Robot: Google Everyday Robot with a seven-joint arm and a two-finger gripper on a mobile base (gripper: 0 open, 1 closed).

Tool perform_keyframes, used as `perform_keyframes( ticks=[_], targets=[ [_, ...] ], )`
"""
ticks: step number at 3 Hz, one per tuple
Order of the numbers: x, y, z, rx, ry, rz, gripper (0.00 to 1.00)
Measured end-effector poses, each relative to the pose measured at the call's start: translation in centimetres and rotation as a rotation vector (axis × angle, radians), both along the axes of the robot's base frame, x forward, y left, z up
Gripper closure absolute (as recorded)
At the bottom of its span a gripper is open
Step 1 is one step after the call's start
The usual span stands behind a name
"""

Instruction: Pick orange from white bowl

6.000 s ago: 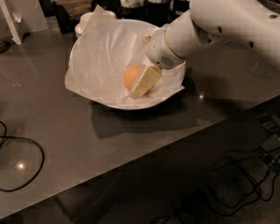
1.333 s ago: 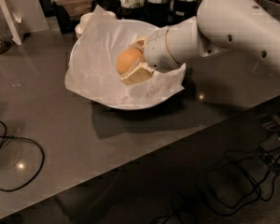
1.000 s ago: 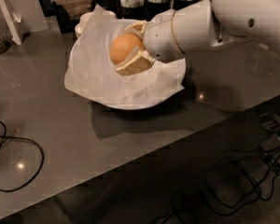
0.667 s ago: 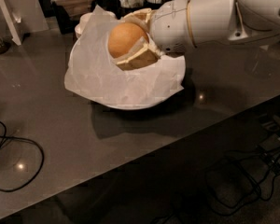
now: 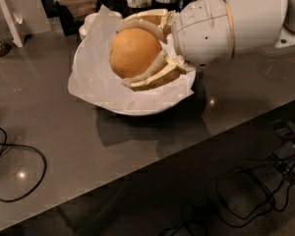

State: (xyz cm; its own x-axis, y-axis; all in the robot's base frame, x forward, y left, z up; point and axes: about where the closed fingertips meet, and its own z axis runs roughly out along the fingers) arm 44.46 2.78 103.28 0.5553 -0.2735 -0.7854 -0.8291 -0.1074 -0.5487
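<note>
Orange held over the bowl. The tool (image 5: 124, 54) is closed around the orange (image 5: 137, 50), its two pale curved fingers (image 5: 147, 24) cupping the fruit from above and below. It reaches in from the right on a thick white arm (image 5: 228, 26). The orange hangs above the middle of the white bowl (image 5: 143, 112), which rests on the grey surface (image 5: 64, 141) close to its far edge, about midway along it. A crumpled paper sheet (image 5: 91, 77) lines the bowl and rises highest on its left side. Whether the lower finger touches this sheet cannot be told. Small white dishes (image 5: 87, 24) stand just behind the bowl at the far edge. A white card (image 5: 9, 17) stands upright near the far-left corner. A black cable (image 5: 12, 173) loops along the left edge.
</note>
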Motion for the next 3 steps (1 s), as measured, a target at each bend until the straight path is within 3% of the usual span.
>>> perform_keyframes(
  ticks=[1, 2, 3],
  targets=[
    [-4.1, -0.3, 0.5, -0.039, -0.104, 0.065, 1.0],
    [-7.1, -0.8, 0.8, -0.067, -0.192, 0.08, 1.0],
    [-7.1, -0.8, 0.8, -0.067, -0.192, 0.08, 1.0]
  ],
)
